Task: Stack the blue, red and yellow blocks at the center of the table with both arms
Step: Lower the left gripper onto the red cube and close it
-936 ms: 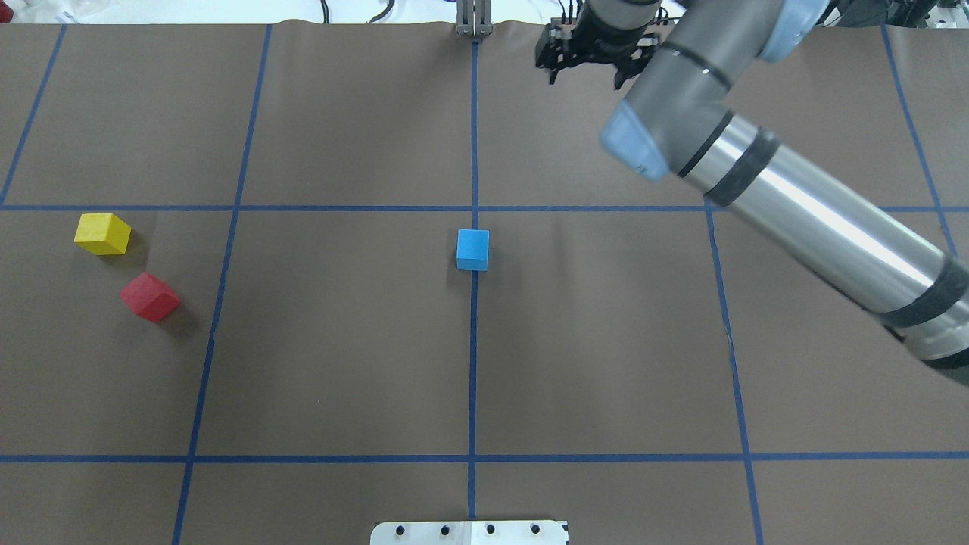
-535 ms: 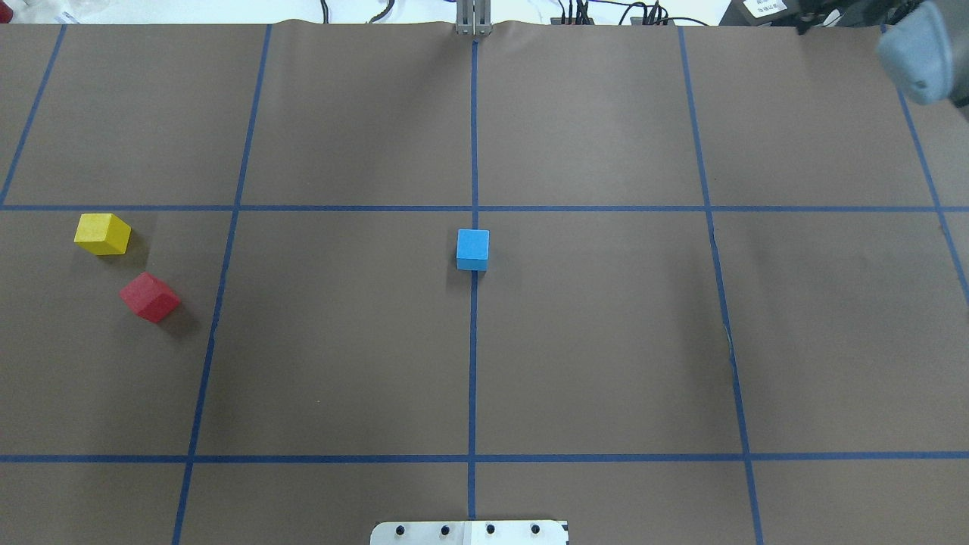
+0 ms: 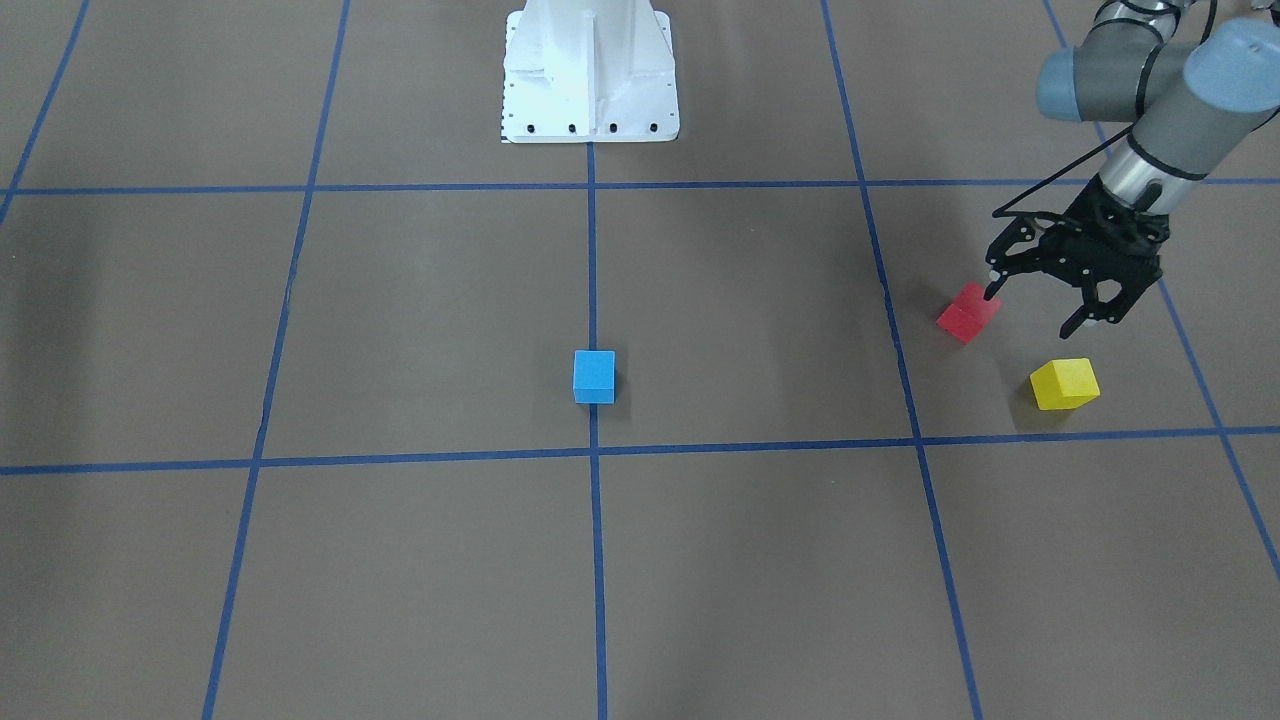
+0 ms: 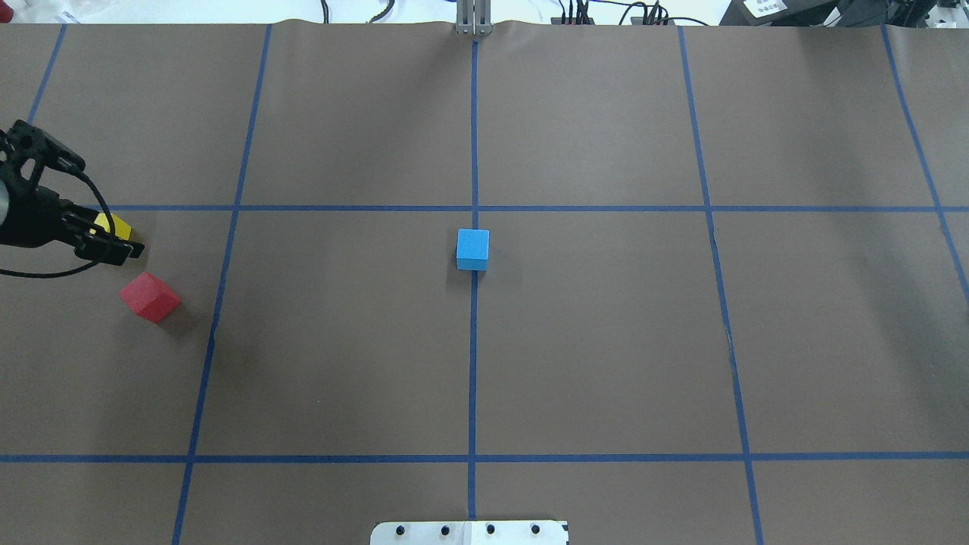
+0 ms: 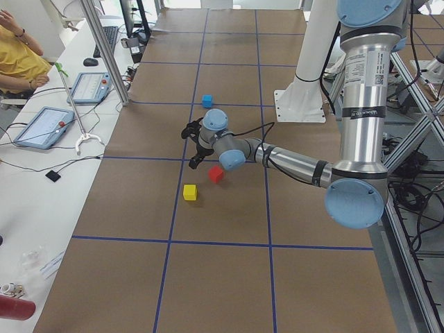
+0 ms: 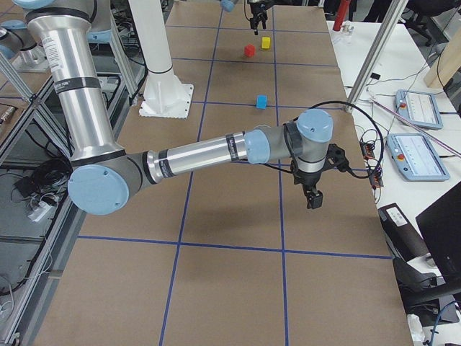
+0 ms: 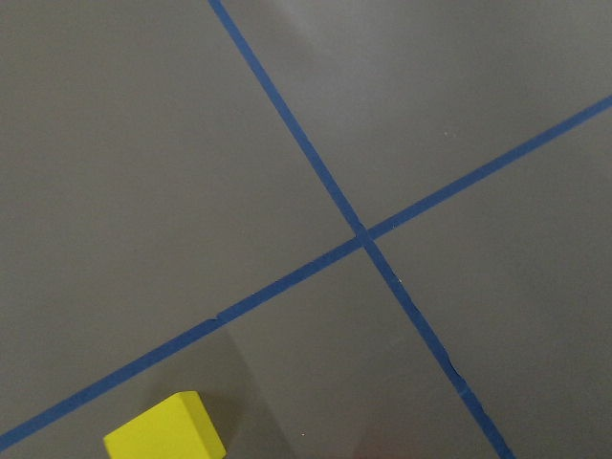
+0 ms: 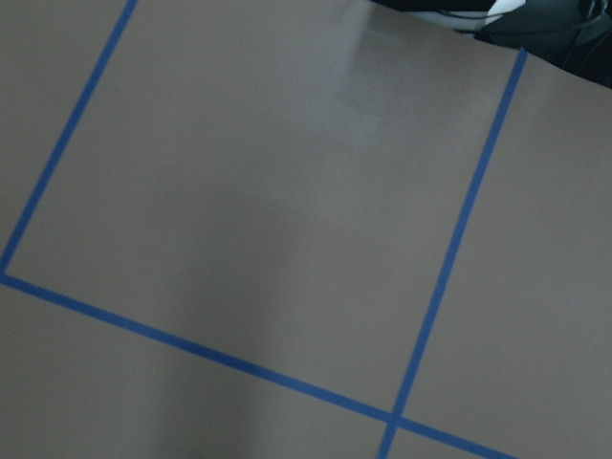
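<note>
The blue block [image 4: 473, 248] sits at the table's center, on the middle tape line, also in the front-facing view [image 3: 594, 375]. The red block [image 4: 150, 297] and the yellow block [image 4: 113, 225] lie close together at the table's left end. My left gripper [image 4: 82, 200] is open and empty, hovering above these two; it partly hides the yellow block from overhead. In the front-facing view the left gripper [image 3: 1032, 312] hangs between the red block [image 3: 968, 312] and the yellow block [image 3: 1064, 384]. My right gripper [image 6: 311, 196] shows only in the exterior right view; it is open.
Brown table cover with a blue tape grid. The white robot base plate [image 4: 469, 532] sits at the near edge. Tablets [image 5: 41, 126] and an operator are on a side bench past the far edge. The right arm [image 6: 209, 151] stretches over the table's right end.
The right arm has swung out of the overhead view to the right. My left gripper has come in from the left edge, over the yellow block. The blocks have not moved.
</note>
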Robot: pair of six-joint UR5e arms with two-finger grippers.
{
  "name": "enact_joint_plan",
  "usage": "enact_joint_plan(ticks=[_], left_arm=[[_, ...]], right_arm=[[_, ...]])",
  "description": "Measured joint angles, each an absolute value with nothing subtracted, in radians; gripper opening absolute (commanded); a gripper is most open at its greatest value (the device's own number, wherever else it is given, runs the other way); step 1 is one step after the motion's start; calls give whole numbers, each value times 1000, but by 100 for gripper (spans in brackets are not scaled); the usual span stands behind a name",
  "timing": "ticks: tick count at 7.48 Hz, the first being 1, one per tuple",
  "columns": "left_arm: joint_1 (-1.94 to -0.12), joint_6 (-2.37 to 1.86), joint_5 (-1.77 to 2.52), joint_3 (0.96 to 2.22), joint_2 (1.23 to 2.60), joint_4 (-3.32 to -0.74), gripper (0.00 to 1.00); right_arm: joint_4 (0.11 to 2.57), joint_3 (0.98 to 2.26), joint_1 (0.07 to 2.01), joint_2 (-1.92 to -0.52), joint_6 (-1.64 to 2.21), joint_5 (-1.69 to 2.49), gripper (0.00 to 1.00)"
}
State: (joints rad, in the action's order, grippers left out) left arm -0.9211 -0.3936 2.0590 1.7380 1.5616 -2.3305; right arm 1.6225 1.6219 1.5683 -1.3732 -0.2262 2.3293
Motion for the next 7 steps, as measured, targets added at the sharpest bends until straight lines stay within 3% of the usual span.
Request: enact_joint_plan(ticks=[2, 7], left_arm=[[-872, -396, 2035, 1647, 1572, -2448, 100], [-847, -385, 2072, 1632, 1550, -2497, 100]], right_arm=[[1622, 1623, 1580, -1385, -242, 2333, 100], [1621, 1620, 1582, -1384, -236, 2332, 100]])
